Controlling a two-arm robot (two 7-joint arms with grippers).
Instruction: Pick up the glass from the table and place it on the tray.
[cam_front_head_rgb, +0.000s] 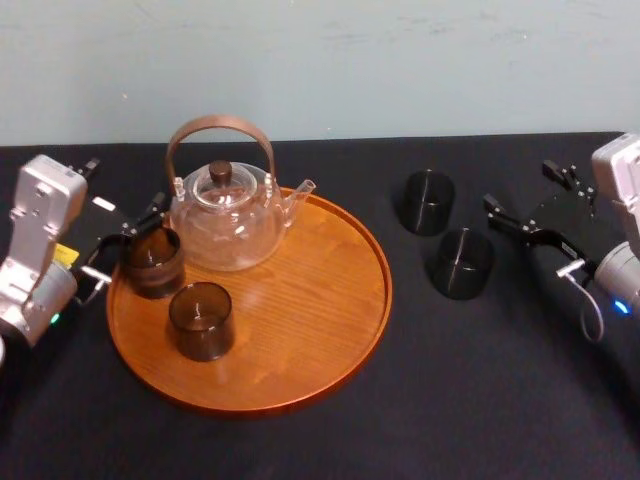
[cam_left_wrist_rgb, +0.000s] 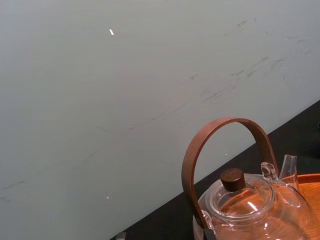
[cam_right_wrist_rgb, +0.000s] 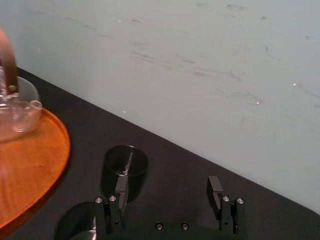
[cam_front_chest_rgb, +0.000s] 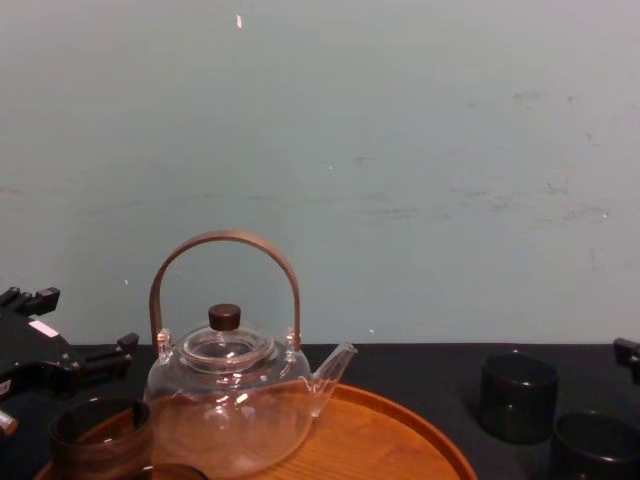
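Two dark glasses stand on the black table (cam_front_head_rgb: 480, 400) to the right of the tray: a far glass (cam_front_head_rgb: 428, 202) (cam_right_wrist_rgb: 125, 165) and a near glass (cam_front_head_rgb: 462, 263) (cam_front_chest_rgb: 597, 445). My right gripper (cam_front_head_rgb: 525, 190) (cam_right_wrist_rgb: 167, 187) hovers just right of them, open and empty. The round wooden tray (cam_front_head_rgb: 330, 340) carries two more dark glasses, one at its left rim (cam_front_head_rgb: 152, 262) and one toward the front (cam_front_head_rgb: 200, 320). My left gripper (cam_front_head_rgb: 125, 250) is open at the left-rim glass, fingers spread beside it; I cannot tell whether they touch it.
A clear glass teapot (cam_front_head_rgb: 225, 220) (cam_left_wrist_rgb: 250, 210) with a brown arched handle stands at the back of the tray. The right half of the tray is bare wood. A pale wall runs along the table's far edge.
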